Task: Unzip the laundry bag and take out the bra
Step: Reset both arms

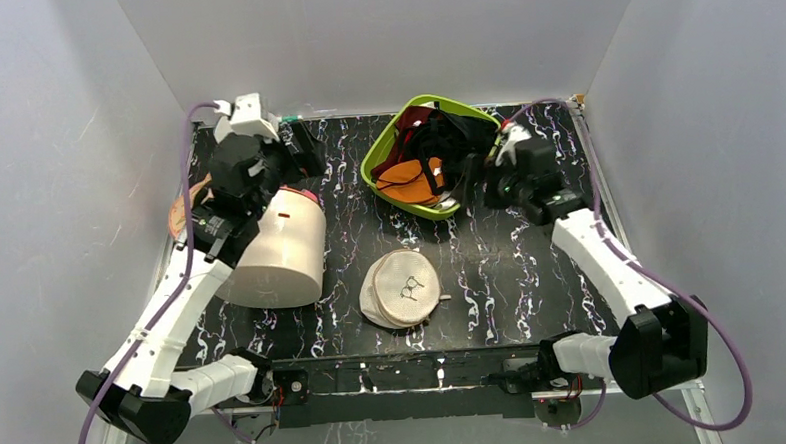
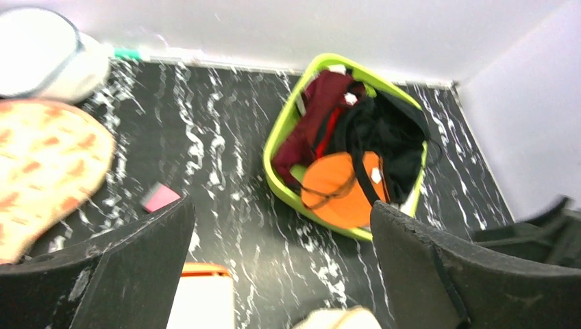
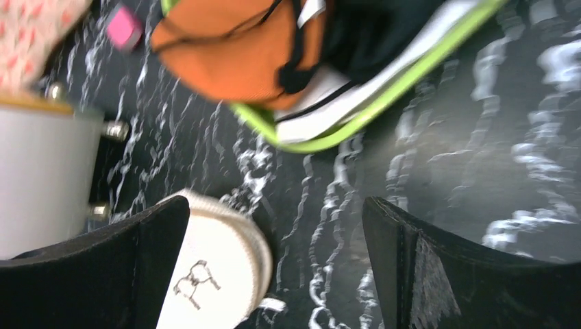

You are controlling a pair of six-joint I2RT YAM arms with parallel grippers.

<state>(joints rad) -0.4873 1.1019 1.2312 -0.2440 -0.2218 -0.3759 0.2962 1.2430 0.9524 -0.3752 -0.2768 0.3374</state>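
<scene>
Both arm bases sit closest to me, bolted at the near edge of a black, white-veined tabletop. A large cream cylinder lies on its side at the left, under the left arm. A lime-green basket rests at the far centre, tilted, holding a dark red cloth, a black garment and the bra. The bra's orange cups face up at the basket's near end, with thin black straps crossing them.

The laundry bag, a small round off-white mesh pouch, lies on the tabletop near the front centre. It is apart from the basket and just right of the cylinder. I cannot tell whether its zip is undone.

The left gripper hangs above the far left of the tabletop, fingers spread wide and empty. The right gripper hovers beside the basket's right edge, fingers also wide apart, holding nothing.
</scene>
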